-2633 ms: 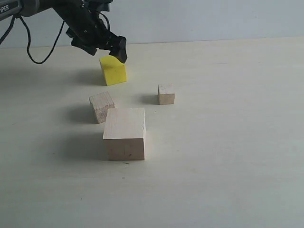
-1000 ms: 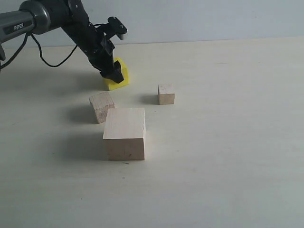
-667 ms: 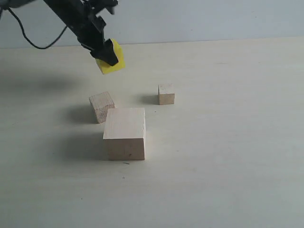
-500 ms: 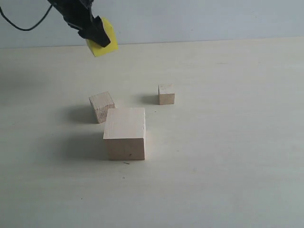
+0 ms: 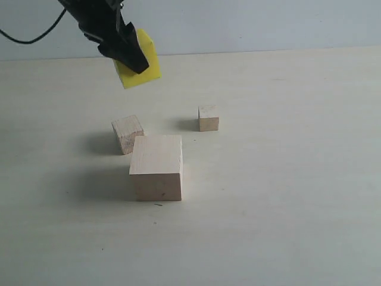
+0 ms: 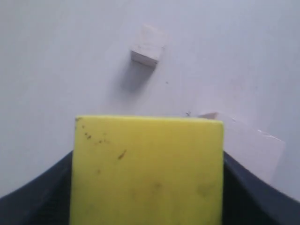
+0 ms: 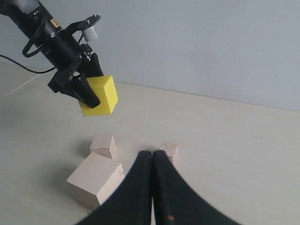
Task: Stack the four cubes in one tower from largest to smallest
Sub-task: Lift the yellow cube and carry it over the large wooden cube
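Observation:
My left gripper [image 5: 133, 59] is shut on the bright yellow cube [image 5: 143, 67] and holds it tilted in the air, above and behind the other blocks. In the left wrist view the yellow cube [image 6: 147, 168] fills the space between the two dark fingers [image 6: 42, 197]. The large pale wood cube [image 5: 156, 167] rests on the table nearest the front. The smaller wood cube [image 5: 127, 133] sits just behind its left corner. The smallest wood cube [image 5: 208, 118] stands apart to the right. My right gripper [image 7: 152, 155] is shut and empty, and it is out of the exterior view.
A pale tabletop [image 5: 286, 179] spreads around the blocks, with a light wall [image 5: 268, 24] behind it. A black cable [image 5: 24, 37] hangs from the left arm at the upper left.
The left gripper closed on the yellow cube and lifted it off the table. In the last half second it carried the cube a little right and toward the front.

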You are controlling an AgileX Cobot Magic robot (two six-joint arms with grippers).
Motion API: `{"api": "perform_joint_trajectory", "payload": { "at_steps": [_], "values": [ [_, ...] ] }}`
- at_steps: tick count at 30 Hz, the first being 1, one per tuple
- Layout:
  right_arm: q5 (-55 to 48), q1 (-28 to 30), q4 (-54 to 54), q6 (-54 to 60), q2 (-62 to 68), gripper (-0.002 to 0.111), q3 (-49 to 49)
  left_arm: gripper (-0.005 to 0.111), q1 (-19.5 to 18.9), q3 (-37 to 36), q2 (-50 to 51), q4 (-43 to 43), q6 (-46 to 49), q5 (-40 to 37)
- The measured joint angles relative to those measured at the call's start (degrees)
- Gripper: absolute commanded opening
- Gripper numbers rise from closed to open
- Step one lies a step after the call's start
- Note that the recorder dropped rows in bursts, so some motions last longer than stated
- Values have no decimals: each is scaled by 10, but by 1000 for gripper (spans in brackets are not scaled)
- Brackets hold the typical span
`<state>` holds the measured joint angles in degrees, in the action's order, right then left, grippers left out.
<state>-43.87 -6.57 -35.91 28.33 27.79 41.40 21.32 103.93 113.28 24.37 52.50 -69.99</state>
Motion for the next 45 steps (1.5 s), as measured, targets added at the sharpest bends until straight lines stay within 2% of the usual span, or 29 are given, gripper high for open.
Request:
{"api": "perform_joint_trajectory", "payload": {
  "at_steps": [13, 16, 19, 22, 26, 45],
  "values": [
    [0, 0, 0, 0, 0, 0, 0, 0, 70, -227, -170, 4, -3, 83],
    [0, 0, 0, 0, 0, 0, 0, 0, 84, -275, -180, 4, 28, 101],
    [0, 0, 0, 0, 0, 0, 0, 0, 87, -302, -180, 2, 104, 104],
    [0, 0, 0, 0, 0, 0, 0, 0, 87, -306, -180, 0, 172, 93],
    [0, 0, 0, 0, 0, 0, 0, 0, 87, -308, -180, 13, 216, 92],
    [0, 0, 0, 0, 0, 0, 0, 0, 87, -297, -105, 43, 279, 172]
  ]
}}
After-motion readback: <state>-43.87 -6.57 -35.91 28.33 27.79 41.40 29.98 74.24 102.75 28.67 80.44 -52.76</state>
